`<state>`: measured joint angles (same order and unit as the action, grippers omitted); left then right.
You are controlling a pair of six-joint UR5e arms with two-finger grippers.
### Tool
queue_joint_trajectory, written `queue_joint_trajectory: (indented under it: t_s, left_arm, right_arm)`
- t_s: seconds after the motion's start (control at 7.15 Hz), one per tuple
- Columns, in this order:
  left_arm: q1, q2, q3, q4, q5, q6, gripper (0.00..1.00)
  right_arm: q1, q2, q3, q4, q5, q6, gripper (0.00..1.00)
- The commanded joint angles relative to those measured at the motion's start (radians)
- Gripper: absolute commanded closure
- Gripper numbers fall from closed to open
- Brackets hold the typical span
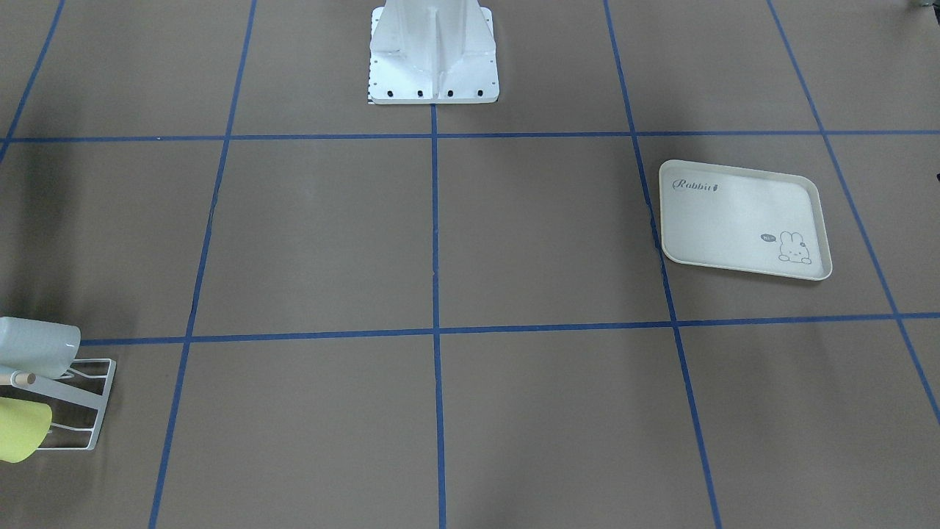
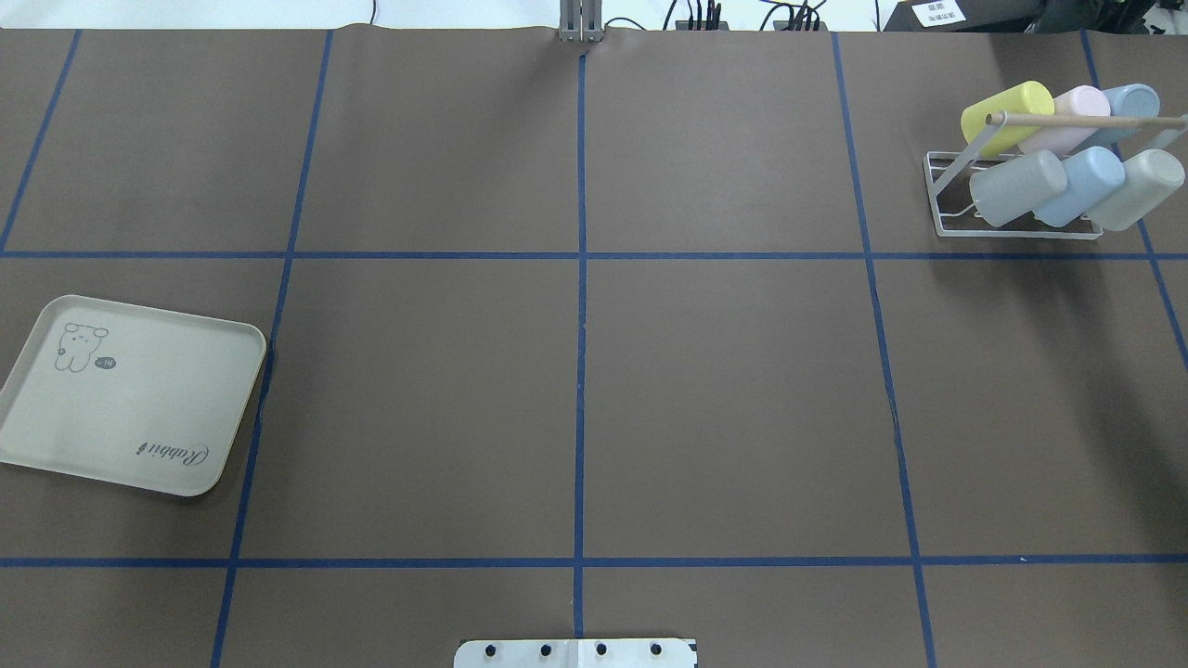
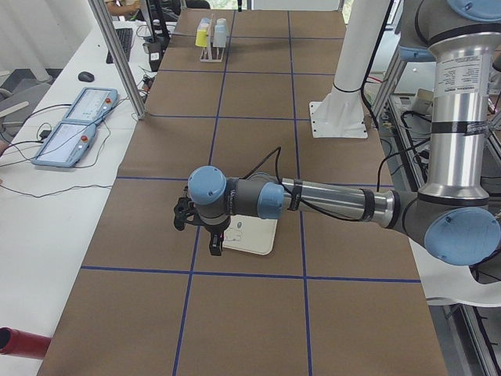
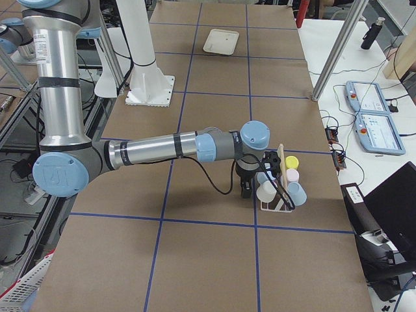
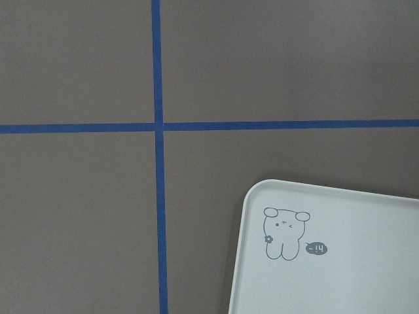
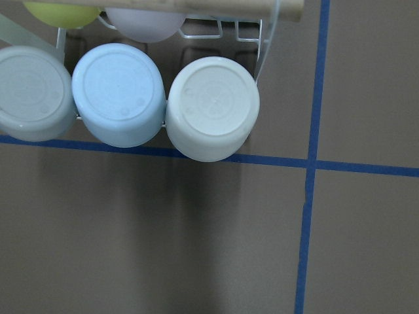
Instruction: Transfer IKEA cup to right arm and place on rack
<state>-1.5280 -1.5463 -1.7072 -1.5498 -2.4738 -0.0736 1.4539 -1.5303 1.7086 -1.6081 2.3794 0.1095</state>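
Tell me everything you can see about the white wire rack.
The rack is a small white wire frame, seemingly painted metal: a rectangular base flat on the brown table, slanted supports and a light wooden rod across the top. It stands far right in the overhead view. Six cups lean on it in two rows: yellow cup, pink cup, light blue cup behind; grey cup, blue cup, pale green cup in front.

Table cover (image 2: 724,390) matt brown paper, grid lines (image 2: 580,371) blue tape, tray (image 2: 139,408) smooth cream plastic, satin sheen, cups (image 6: 213,108) smooth matt plastic, rack (image 2: 962,156) white-coated metal wire, rod (image 2: 1086,120) bare light wood
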Motion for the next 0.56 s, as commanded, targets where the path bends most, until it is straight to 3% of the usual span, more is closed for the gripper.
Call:
queue_joint_trajectory:
  t_s: [0.0, 0.42]
  left_arm:
    - [0.0, -0.008, -0.002, 0.0, 0.001, 0.0, 0.0]
    - [0.0, -0.008, -0.008, -0.001, -0.008, 0.0, 0.0]
  right_arm:
    - [-0.006, -0.001, 0.015, 0.0, 0.006, -0.004, 0.0]
    - [-0.004, -0.013, 0.084, -0.009, 0.018, -0.011, 0.0]
